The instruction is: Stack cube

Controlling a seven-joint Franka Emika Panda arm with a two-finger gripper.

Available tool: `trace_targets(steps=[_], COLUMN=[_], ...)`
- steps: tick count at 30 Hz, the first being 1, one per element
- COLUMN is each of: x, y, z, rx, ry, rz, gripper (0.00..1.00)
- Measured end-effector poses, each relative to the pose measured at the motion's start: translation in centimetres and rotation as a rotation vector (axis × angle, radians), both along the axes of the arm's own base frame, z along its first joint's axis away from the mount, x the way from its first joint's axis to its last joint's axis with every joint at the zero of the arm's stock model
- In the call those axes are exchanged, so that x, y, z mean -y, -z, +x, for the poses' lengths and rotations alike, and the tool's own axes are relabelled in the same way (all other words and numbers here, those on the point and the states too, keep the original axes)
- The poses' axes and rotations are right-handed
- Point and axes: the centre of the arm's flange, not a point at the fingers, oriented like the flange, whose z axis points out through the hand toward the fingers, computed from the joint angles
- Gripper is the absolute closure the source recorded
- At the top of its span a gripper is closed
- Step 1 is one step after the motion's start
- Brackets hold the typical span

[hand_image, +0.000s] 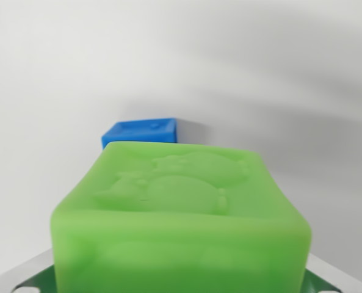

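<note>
A green cube [181,226] with a raised figure on its upper face fills the lower half of the wrist view, very close to the camera. Grey parts of my gripper [181,284] show at the bottom corners, tight against the cube's two sides, so the gripper looks shut on it. The fingertips themselves are hidden by the cube. A smaller-looking blue cube [141,132] sits on the white surface just beyond the green cube's far edge, slightly toward the wrist view's left. Its lower part is hidden behind the green cube.
A plain white surface [278,73] runs all around, with soft grey shadows falling across the wrist view's right.
</note>
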Motion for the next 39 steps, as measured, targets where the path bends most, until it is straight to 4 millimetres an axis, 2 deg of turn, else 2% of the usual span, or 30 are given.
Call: trace_targets(steps=[21, 39], x=[-2.6, -2.6], y=[-1.4, 4.0], z=[-2.3, -2.3], rx=[-0.001, -0.008], ry=[0.010, 0.012], rz=[-0.001, -0.001], gripper=[1.00, 1.00])
